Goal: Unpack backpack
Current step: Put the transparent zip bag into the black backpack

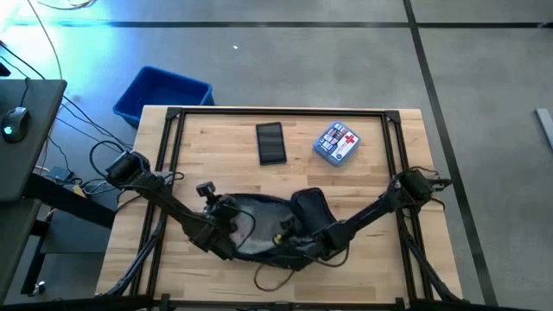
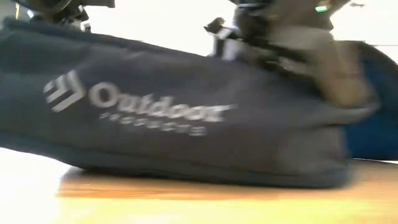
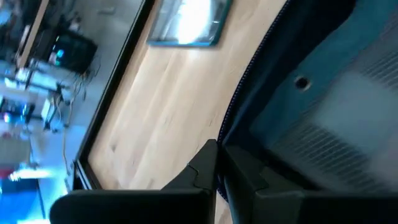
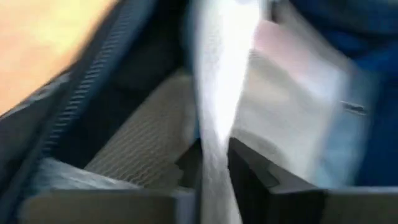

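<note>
The right gripper is seen inside the open backpack, its fingers slightly open around a thin white sheet. The left gripper is clamped on the backpack's zippered rim. The backpack is laid at the near middle of the table; a black phone and a red-cross pouch are set well beyond it.

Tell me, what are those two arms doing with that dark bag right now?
Left gripper shut on the backpack's zipper edge. Right gripper inside the bag, jaws around a pale sheet. Phone and first-aid pouch already out on the table.
</note>
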